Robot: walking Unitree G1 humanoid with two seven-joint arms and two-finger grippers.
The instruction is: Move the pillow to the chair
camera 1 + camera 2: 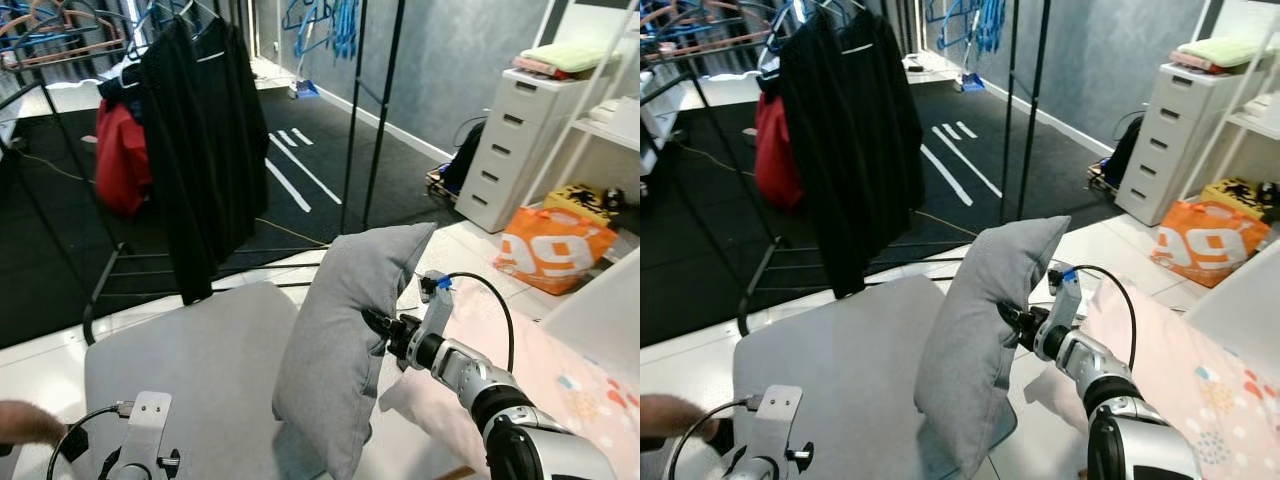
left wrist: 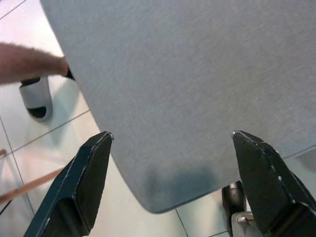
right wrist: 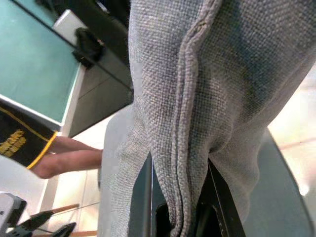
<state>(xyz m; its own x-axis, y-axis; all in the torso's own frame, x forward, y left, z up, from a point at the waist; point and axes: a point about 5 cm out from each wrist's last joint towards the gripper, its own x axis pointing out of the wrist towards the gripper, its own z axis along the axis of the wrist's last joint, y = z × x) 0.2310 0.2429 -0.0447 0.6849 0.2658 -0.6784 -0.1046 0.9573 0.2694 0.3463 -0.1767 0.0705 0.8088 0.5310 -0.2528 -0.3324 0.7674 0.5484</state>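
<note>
The right gripper (image 3: 180,207) has its fingertips buried in the grey pillow (image 1: 345,340), clenched on its edge seam, holding it upright over the grey chair (image 1: 190,370) seat. The left gripper (image 2: 173,182) hangs spread wide above the chair's front edge. A person's leg (image 1: 25,422) is cut off beside the chair. Behind the chair stands a rack with a black garment (image 1: 195,130).

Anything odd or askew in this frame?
The grey pillow stands on end over the chair seat, pinched at its edge by the right gripper. A person's leg reaches in beside the chair.
</note>
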